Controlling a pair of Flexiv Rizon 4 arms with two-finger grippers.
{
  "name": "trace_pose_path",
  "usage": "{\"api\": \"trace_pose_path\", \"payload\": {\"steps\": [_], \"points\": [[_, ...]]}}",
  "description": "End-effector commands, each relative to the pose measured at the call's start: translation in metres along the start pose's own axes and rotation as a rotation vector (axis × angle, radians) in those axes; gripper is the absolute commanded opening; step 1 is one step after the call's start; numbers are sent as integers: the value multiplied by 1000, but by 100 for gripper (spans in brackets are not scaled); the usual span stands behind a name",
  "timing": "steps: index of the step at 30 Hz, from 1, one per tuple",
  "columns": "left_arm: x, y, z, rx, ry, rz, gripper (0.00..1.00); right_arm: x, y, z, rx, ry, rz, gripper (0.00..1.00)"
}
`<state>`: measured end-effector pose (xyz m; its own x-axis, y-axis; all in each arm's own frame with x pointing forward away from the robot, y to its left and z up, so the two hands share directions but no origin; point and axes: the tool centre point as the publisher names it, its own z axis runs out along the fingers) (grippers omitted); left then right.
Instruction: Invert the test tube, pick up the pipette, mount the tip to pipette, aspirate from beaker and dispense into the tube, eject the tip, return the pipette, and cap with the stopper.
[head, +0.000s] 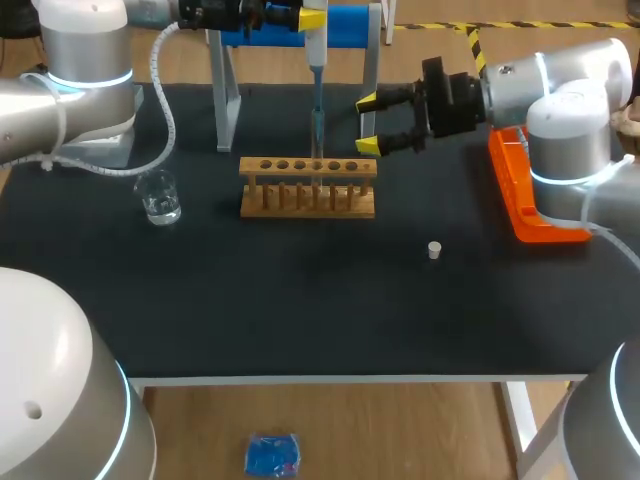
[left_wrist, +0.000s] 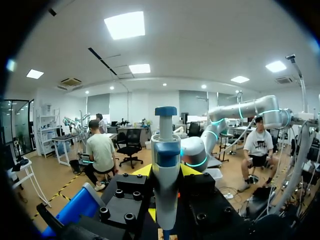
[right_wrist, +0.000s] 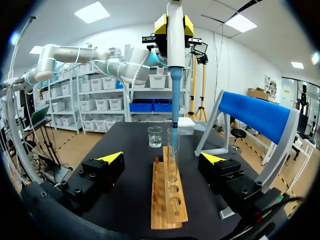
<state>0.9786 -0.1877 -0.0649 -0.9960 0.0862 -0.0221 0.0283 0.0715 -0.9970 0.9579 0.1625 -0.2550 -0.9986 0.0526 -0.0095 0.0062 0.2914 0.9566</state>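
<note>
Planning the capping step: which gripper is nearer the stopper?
Right. The right gripper hangs open beside the rack, nearer the stopper; the left gripper holds the pipette above the rack, farther back.

The surface (head: 300, 310) is black. The rack (head: 308, 187) is light brown wood. The beaker (head: 159, 197) is see-through. The stopper (head: 434, 250) is white. The pipette (head: 315, 50) is white on top and blue lower down. The left hand (right_wrist: 174, 26) and the right hand (head: 368, 124) are black with bright yellow tips. The tray (head: 515, 200) on the right is orange. The far stand (head: 228, 100) is grey and blue.
</note>
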Motion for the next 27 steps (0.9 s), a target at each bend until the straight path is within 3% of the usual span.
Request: {"api": "trace_pose_path", "payload": {"steps": [1, 27], "points": [[5, -5, -1, -5, -12, 2, 0, 0, 0, 0, 0, 0, 0, 100], [7, -22, 2, -25, -27, 27, 0, 0, 0, 0, 0, 0, 0, 100]]}}
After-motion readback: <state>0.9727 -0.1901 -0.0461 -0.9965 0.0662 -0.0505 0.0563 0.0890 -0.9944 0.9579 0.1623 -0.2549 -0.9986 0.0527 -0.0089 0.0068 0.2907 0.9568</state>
